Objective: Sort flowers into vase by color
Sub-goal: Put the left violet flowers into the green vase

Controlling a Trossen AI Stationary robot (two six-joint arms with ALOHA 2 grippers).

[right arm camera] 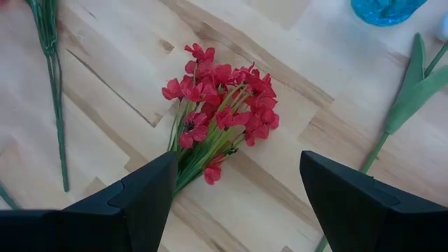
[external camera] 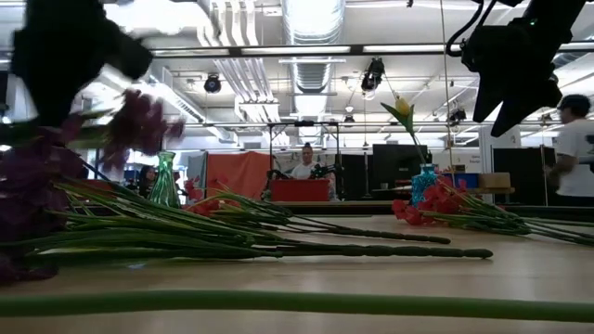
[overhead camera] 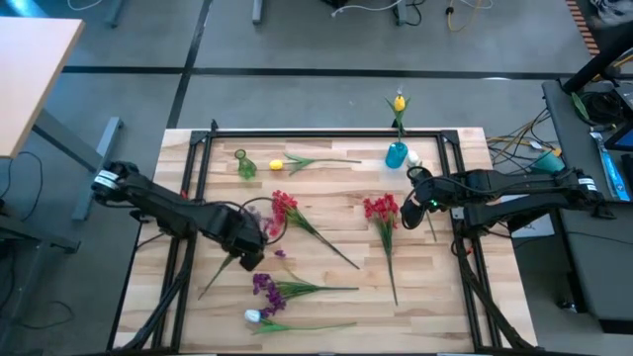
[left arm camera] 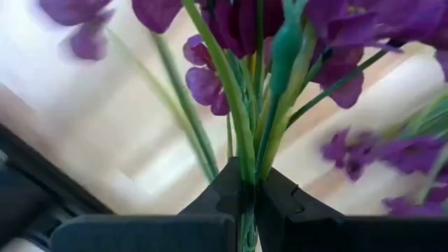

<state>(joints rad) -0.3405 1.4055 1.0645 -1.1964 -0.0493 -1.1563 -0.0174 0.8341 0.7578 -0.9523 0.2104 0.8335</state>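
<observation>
A: Left gripper [left arm camera: 248,192] is pinched on the stems of a purple flower [left arm camera: 238,42], held over the counter [overhead camera: 326,213] at about 9 o'clock, next to one red cluster [overhead camera: 285,206]. From the left wrist view, several thin stems are bunched between the fingers. The grip looks narrow.

B: Risk?

A: Smooth, thin, plastic-looking stems; one could slide out of the bunch, or the whole sprig could pivot with the heavy head swinging. The green vase [overhead camera: 245,165] at 11 o'clock has a small mouth, so a swinging stem could miss it or knock the vase over.

B: Other flowers?

A: A second purple cluster [overhead camera: 265,286] and a white tulip head [overhead camera: 253,316] lie at 7 o'clock, a yellow head [overhead camera: 276,165] just beside the green vase. All lie flat, long stems apart; a lift is unlikely to drag a neighbour.

B: Right side?

A: Right gripper [right arm camera: 234,189] is spread wide, hovering over another red cluster [right arm camera: 220,105] at 3 o'clock, touching nothing. The petals are small, soft and ruffled, so closing on the head would crush it; the stem is the better target. The blue vase [overhead camera: 397,154] at 1 o'clock holds a yellow tulip [overhead camera: 399,102] upright and looks glassy, narrow and tippable by the arm nearby.
</observation>
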